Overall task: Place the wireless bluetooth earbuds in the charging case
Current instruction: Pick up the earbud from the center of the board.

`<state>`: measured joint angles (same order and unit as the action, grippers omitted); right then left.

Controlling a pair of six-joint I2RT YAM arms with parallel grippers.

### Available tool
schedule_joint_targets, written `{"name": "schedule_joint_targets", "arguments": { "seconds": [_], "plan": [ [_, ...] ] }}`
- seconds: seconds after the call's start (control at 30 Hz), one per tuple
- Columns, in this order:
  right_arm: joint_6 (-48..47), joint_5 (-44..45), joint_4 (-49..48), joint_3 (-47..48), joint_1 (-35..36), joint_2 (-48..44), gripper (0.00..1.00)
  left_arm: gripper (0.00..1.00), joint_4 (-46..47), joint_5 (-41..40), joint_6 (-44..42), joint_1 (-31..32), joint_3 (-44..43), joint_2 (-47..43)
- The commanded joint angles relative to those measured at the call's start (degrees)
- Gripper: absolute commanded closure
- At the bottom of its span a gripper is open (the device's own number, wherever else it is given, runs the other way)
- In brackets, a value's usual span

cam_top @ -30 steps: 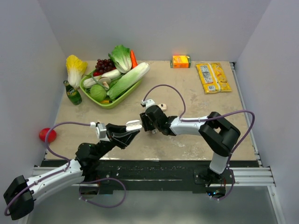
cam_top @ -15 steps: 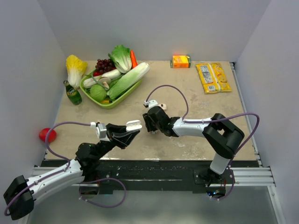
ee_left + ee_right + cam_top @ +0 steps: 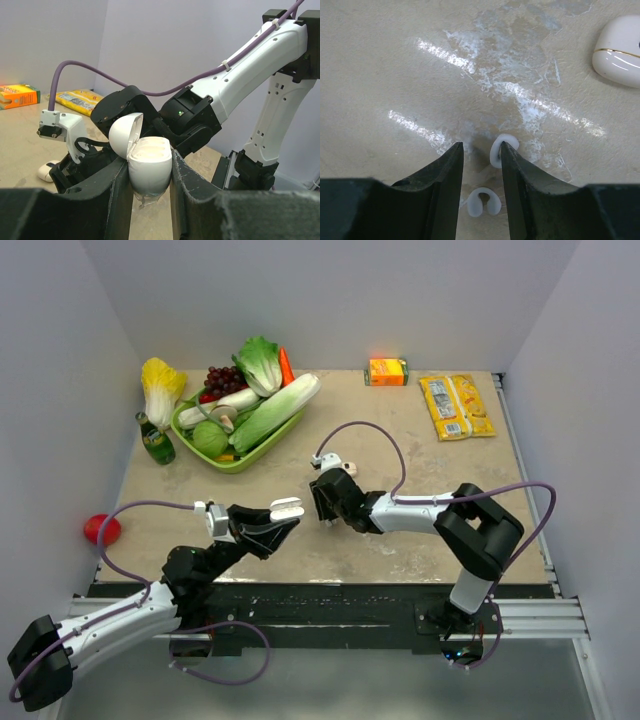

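My left gripper point(image 3: 149, 162) point(image 3: 284, 514) is shut on the charging case point(image 3: 150, 176) point(image 3: 288, 506) and holds it above the table. The case is cream-white and stands upright with its lid swung open to the left. My right gripper point(image 3: 481, 146) point(image 3: 324, 512) points down at the tabletop, open with a narrow gap. Two tiny white curved earbuds lie there. One earbud point(image 3: 484, 201) rests loose between the fingers. The other earbud point(image 3: 501, 148) touches the tip of the right finger point(image 3: 520, 180). In the top view the earbuds are too small to make out.
A white rounded piece with a gold line point(image 3: 620, 50) point(image 3: 347, 468) lies just beyond the right gripper. At the back left stand a green tray point(image 3: 235, 458) of vegetables and a green bottle point(image 3: 155, 440). An orange carton point(image 3: 387, 371) and yellow packets point(image 3: 456, 406) lie at the back right.
The right gripper has shifted slightly right over the table and its jaws have narrowed a little. The left arm and the case have not moved.
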<state>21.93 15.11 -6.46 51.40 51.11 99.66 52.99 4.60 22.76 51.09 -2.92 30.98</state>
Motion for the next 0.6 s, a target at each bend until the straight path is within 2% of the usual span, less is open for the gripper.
{"name": "schedule_joint_targets", "arguments": {
  "seconds": [0.0, 0.23, 0.47, 0.57],
  "plan": [
    [0.92, 5.01, 2.59, -1.03, -0.40, -2.10, 0.61, 1.00, 2.47, -0.82, -0.70, 0.24, 2.92, 0.04],
    [0.83, 6.50, 3.03, -1.91, -0.31, -2.63, 0.64, 1.00, 2.55, -0.91, -0.61, 0.24, 2.83, 0.39],
    [0.74, 6.77, 2.68, -2.18, -0.31, -2.71, 0.71, 1.00, 3.17, -0.82, -0.18, 0.24, 2.92, 1.10],
    [0.39, 6.51, 2.24, -2.18, -0.31, -2.89, 0.69, 1.00, 3.43, -0.65, 0.00, 0.33, 2.92, 1.19]
  ]
}}
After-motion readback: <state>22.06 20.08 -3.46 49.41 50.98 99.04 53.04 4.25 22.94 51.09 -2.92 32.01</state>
